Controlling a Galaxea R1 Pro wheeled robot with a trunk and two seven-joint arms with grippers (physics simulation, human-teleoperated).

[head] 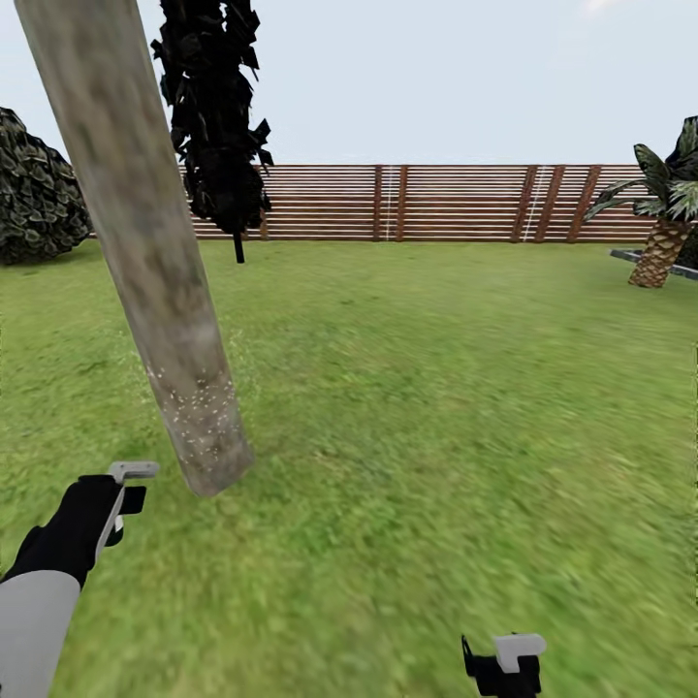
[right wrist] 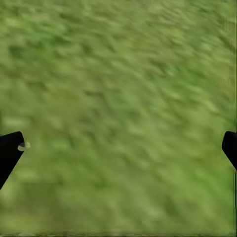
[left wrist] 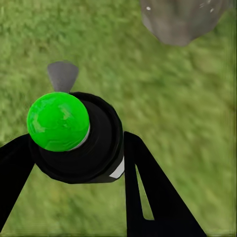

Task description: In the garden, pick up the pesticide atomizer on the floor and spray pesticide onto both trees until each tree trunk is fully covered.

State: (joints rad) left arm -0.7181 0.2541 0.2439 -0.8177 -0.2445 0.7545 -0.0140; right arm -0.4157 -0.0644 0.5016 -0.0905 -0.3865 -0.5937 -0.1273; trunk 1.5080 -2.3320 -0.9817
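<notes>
Black fingers (left wrist: 148,182) of the left gripper (left wrist: 74,148) clamp the rigid, probably light black atomizer with green ball top (left wrist: 58,121), best held at its body, near the speckled pale trunk (head: 145,271); the right gripper (right wrist: 118,148) spreads wide.

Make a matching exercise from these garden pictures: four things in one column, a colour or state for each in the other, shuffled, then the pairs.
Things:
1. tree trunk
2. sprayer
3. right gripper
4. fence

States:
A. brown horizontal slats
B. open over grass
C. speckled with pale droplets near its base
D. held between the fingers of the left gripper, bright green ball on top

Pairs: 1-C, 2-D, 3-B, 4-A
</notes>
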